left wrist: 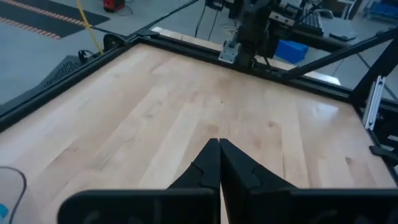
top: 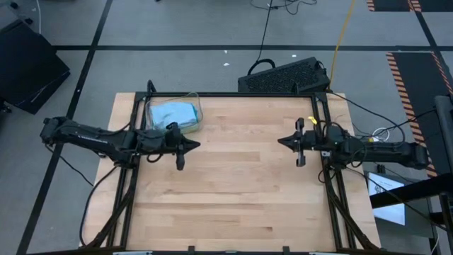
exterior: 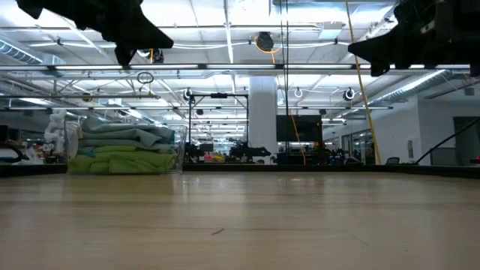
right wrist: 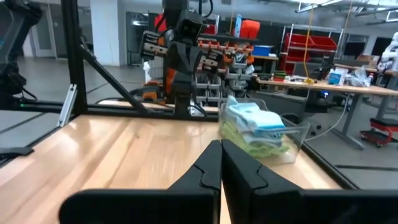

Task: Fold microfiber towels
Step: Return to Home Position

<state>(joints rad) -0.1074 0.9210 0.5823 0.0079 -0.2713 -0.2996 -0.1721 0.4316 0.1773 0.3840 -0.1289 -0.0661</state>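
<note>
The microfiber towels (top: 173, 114) lie folded in a stack inside a clear plastic bin at the table's far left; light blue ones rest on lime green ones (exterior: 124, 161), also seen in the right wrist view (right wrist: 258, 132). My left gripper (top: 196, 145) hovers shut above the table just near of the bin, pointing toward the table's right. My right gripper (top: 281, 141) hovers shut at the table's right side, pointing left. Neither holds anything. In each wrist view the fingertips meet, left (left wrist: 219, 144) and right (right wrist: 221, 144).
The clear bin (top: 197, 108) stands at the far left corner of the wooden table (top: 233, 191). A black metal frame (top: 233, 94) runs along the table's edges. A black keyboard-like object (top: 283, 76) lies on the floor beyond the far edge.
</note>
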